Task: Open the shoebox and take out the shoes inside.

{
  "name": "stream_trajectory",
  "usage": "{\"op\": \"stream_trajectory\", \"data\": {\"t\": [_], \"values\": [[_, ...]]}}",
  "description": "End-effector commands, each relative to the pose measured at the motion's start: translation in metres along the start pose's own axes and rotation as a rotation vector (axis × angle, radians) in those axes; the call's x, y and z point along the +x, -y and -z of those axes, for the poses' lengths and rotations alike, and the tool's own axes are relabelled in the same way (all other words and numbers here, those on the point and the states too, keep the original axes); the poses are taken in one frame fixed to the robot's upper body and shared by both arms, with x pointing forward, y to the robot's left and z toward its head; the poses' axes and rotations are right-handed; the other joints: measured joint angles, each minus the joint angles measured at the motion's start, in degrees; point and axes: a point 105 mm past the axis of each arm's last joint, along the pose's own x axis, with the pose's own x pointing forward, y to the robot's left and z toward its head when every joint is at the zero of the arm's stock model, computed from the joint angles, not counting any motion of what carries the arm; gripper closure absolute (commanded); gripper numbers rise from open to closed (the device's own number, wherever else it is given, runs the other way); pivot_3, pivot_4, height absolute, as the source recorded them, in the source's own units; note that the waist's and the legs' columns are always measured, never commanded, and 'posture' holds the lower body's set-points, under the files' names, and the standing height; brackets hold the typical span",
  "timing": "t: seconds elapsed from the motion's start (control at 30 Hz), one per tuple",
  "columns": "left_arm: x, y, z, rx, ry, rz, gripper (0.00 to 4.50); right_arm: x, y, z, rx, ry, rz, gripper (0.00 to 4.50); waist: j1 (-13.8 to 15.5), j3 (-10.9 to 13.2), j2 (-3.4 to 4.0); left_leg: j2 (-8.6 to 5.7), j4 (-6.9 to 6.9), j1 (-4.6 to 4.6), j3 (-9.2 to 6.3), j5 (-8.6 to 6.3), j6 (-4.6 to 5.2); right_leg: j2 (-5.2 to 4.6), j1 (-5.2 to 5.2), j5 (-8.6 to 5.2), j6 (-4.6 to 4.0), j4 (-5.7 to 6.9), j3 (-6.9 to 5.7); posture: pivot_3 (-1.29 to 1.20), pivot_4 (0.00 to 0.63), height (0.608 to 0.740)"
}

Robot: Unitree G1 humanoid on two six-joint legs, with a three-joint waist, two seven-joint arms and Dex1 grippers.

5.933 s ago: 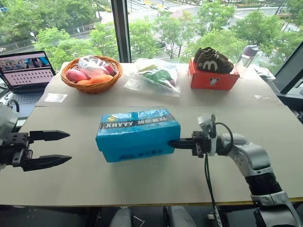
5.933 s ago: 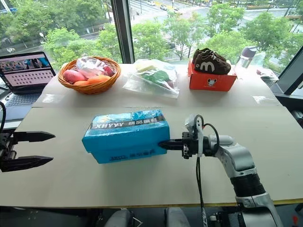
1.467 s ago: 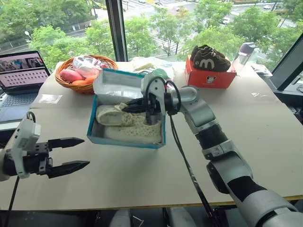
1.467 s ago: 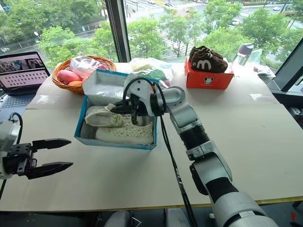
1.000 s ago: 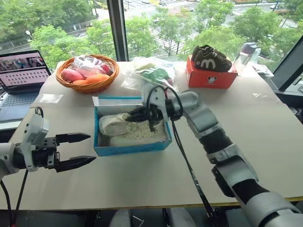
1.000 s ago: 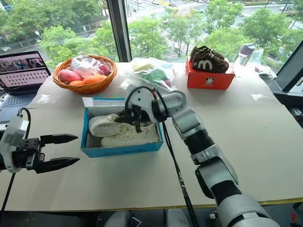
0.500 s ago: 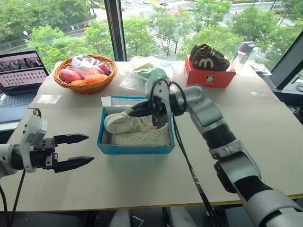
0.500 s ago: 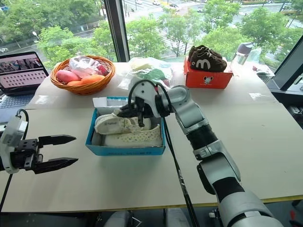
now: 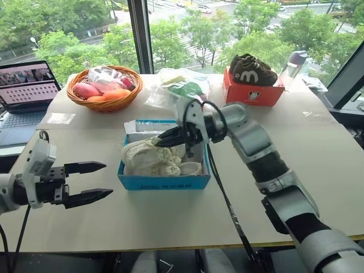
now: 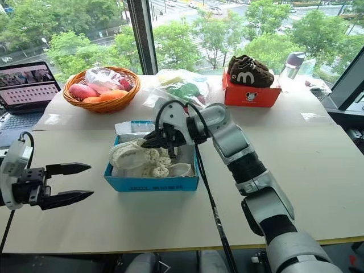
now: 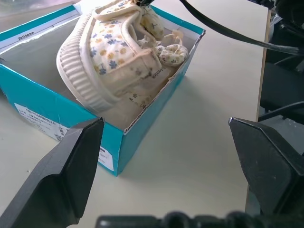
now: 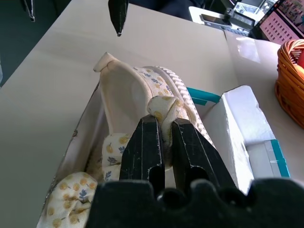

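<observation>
Box (image 9: 164,182) sits open at frame centre on the tabletop (image 9: 170,216). Right gripper (image 12: 162,142) jaws pinch a shoe (image 9: 142,152) tilted above the box. Left gripper (image 9: 85,182), lower left, jaws fully apart, empty.

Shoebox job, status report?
Right tool shut on one shoe, lifting it. Left tool open, idle. Shoebox open; nothing blocking.

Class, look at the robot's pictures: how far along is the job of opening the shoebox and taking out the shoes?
Done: the shoebox stands open, its lid folded back. In hand: the right gripper is shut on one shoe, pinching its fabric and tilting it up over the box rim. Left: lifting that shoe fully out, then the second shoe lying inside. The left gripper waits open beside the box.
</observation>
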Motion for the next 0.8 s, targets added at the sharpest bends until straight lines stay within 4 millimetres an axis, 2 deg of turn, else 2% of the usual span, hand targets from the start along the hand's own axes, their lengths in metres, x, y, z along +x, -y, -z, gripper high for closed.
{"op": "stream_trajectory", "data": {"t": [0.03,0.27,0.33,0.4,0.47,0.57,0.67,0.8], "values": [[-0.002,0.001,-0.007,0.044,0.004,0.002,0.0,-0.02,0.017,-0.024,-0.06,0.056,0.075,4.3,0.0,0.0,0.0,0.0,0.0,0.0,0.0,0.01,-0.01,0.0,0.01,0.0,0.0,0.0,0.0,0.0,0.15,0.74],[-0.001,0.0,-0.006,0.043,0.007,0.009,0.0,-0.046,0.048,-0.058,-0.025,0.167,0.212,4.3,0.1,0.0,0.0,0.0,-0.01,-0.01,0.0,0.01,-0.01,0.0,0.0,0.0,0.0,0.0,0.0,0.0,0.15,0.74],[0.001,-0.001,-0.006,0.043,0.008,0.015,0.0,-0.061,0.059,-0.067,0.0,0.195,0.263,4.3,0.1,0.0,0.0,0.01,-0.01,-0.01,-0.01,0.01,-0.01,0.0,0.01,0.0,0.0,0.01,-0.01,0.0,0.15,0.74],[0.002,-0.001,-0.006,0.044,0.01,0.023,0.0,-0.087,0.071,-0.066,-0.023,0.144,0.345,4.3,0.1,0.0,0.0,0.0,-0.01,-0.01,-0.01,0.01,-0.01,0.0,0.01,0.0,-0.01,0.0,-0.01,0.0,0.15,0.74],[0.004,-0.002,-0.006,0.044,0.013,0.031,0.0,-0.126,0.085,-0.057,-0.031,0.049,0.461,4.3,0.5,0.0,0.0,-0.02,-0.01,-0.03,0.0,0.01,-0.01,-0.03,0.03,0.0,0.0,-0.05,-0.02,0.0,0.15,0.74],[0.007,-0.003,-0.004,0.039,0.015,0.044,0.0,-0.175,0.086,-0.036,0.005,-0.094,0.543,4.3,1.5,0.0,0.01,-0.11,-0.02,-0.07,0.01,0.01,-0.01,-0.12,0.05,-0.01,0.02,-0.17,-0.03,0.0,0.15,0.74],[0.012,-0.005,-0.001,0.034,0.017,0.061,0.0,-0.211,0.082,-0.01,0.067,-0.2,0.612,4.3,1.6,0.0,0.03,-0.16,-0.03,-0.16,0.04,0.01,-0.01,-0.18,0.02,-0.06,0.09,-0.24,-0.02,0.0,0.15,0.74],[0.017,-0.008,-0.001,0.037,0.019,0.081,0.0,-0.243,0.07,0.03,0.212,-0.285,0.666,4.3,0.8,0.0,0.02,-0.12,-0.07,-0.15,0.1,0.0,-0.01,-0.12,-0.01,-0.06,0.1,-0.21,0.04,0.0,0.15,0.74]]}}
